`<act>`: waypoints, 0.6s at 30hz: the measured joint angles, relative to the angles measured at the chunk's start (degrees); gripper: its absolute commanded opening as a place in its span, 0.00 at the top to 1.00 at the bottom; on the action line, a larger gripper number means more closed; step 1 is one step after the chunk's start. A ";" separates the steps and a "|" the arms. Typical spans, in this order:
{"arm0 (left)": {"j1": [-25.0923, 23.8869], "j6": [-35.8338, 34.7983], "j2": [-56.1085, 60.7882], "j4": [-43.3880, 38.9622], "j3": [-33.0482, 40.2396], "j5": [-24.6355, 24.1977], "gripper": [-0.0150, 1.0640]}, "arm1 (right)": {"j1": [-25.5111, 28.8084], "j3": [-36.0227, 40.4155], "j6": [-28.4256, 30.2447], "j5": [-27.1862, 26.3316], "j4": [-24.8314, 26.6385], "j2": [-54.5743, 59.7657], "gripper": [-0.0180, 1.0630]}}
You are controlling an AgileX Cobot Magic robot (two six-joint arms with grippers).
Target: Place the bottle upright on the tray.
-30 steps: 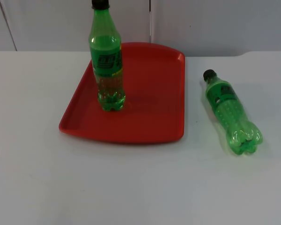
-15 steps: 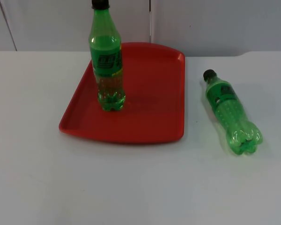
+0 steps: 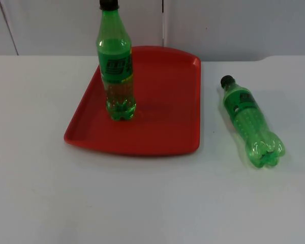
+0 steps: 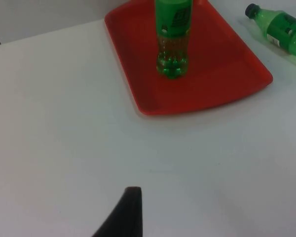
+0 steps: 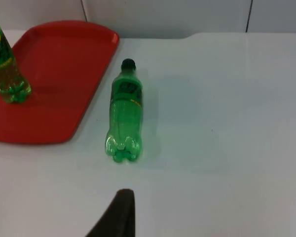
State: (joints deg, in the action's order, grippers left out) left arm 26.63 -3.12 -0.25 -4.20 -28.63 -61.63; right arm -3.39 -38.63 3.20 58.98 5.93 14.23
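Observation:
A red tray [image 3: 165, 117] lies on the white table, left of centre. One green bottle with a black cap [image 3: 115, 66] stands upright on the tray's left part. A second green bottle [image 3: 249, 124] lies on its side on the table right of the tray, cap pointing to the wall, base toward the front. In the left wrist view the tray [image 4: 222, 64] and upright bottle [image 4: 173, 39] lie far ahead of my left gripper [image 4: 130, 212], which waits over bare table. In the right wrist view my right gripper [image 5: 119, 212] waits a short way behind the lying bottle's [image 5: 125, 113] base.
The grey partition wall [image 3: 234, 25] closes off the table behind the tray. Bare white table top [image 3: 142, 203] stretches in front of the tray and the lying bottle.

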 measured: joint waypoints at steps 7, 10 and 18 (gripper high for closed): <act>0.00 0.00 0.00 0.00 0.00 0.00 0.01 | 0.00 -4.03 0.00 -1.36 0.49 12.30 0.01; 0.00 0.00 0.00 0.00 0.00 0.00 0.01 | 0.00 -7.52 0.00 -2.46 0.72 19.71 0.01; 0.00 0.10 0.00 0.00 0.00 0.00 0.01 | 0.00 -18.53 0.28 -3.28 2.26 36.80 0.01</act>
State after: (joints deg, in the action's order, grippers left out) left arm 26.63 -3.02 -0.25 -4.20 -28.63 -61.63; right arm -3.39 -57.16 3.47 55.70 8.19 51.03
